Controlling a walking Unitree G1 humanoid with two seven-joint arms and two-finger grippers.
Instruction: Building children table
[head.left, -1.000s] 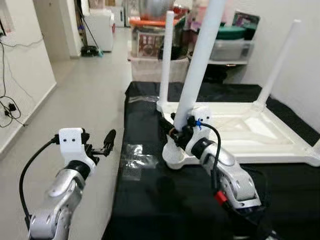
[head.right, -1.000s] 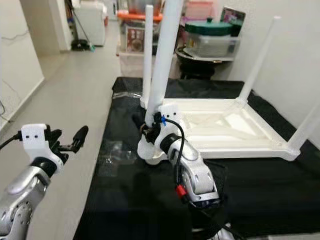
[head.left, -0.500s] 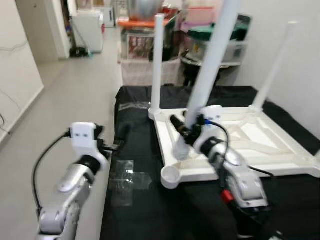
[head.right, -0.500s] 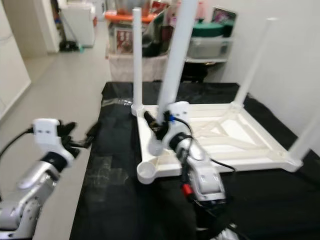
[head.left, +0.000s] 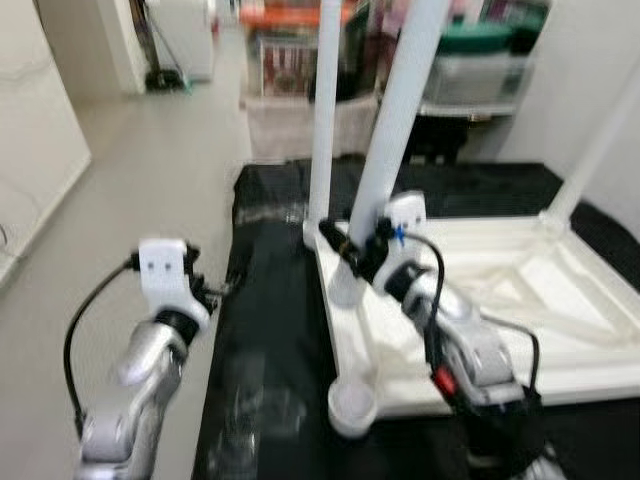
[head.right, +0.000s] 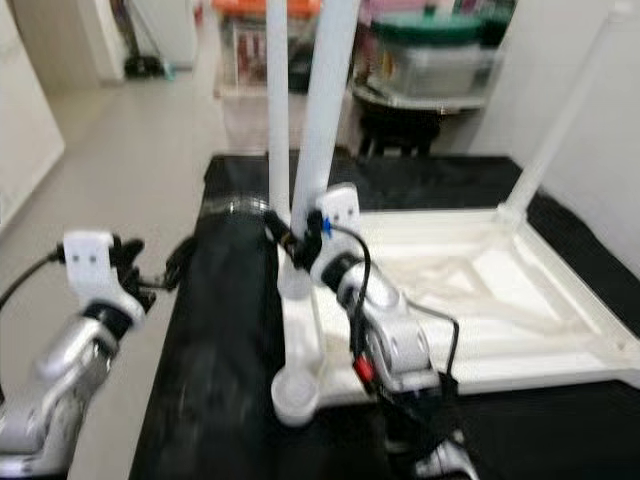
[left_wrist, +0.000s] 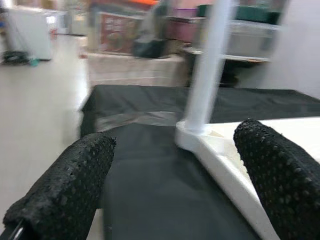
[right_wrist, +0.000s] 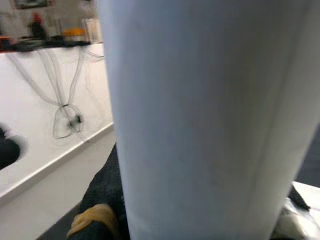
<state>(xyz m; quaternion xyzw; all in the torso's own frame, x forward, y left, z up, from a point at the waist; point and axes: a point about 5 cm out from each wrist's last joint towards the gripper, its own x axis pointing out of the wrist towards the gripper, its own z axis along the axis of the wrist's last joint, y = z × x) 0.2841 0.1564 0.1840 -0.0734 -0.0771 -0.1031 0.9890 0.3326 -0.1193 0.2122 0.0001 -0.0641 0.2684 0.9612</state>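
The children table (head.left: 480, 300), white plastic, is laid upside down on a black cloth (head.left: 270, 300) that covers the low surface beneath it, towards that surface's right side and far edge. A fitted leg (head.left: 324, 110) is seen standing at the far left corner of the upturned top, another leg (head.left: 590, 150) at the far right corner. An empty round socket (head.left: 352, 408) is seen at the near left corner.

A loose leg (head.left: 395, 130) is gripped low down by the right claw (head.left: 358, 252), whose fingers are closed around it; its foot end is held over the left rail of the top, between the far left corner and the empty socket. Half a second ago the same grip was held; the whole scene has shifted with the camera, and the frames are blurred.

The left claw (left_wrist: 175, 185) is held with its fingers (left_wrist: 65, 185) spread wide, empty, over the left edge of the cloth, apart from the table top. Bare floor (head.left: 130, 200) lies open beyond that left edge.

No writing can be read; labels on the storage boxes (head.left: 470, 70) past the far edge are too blurred.
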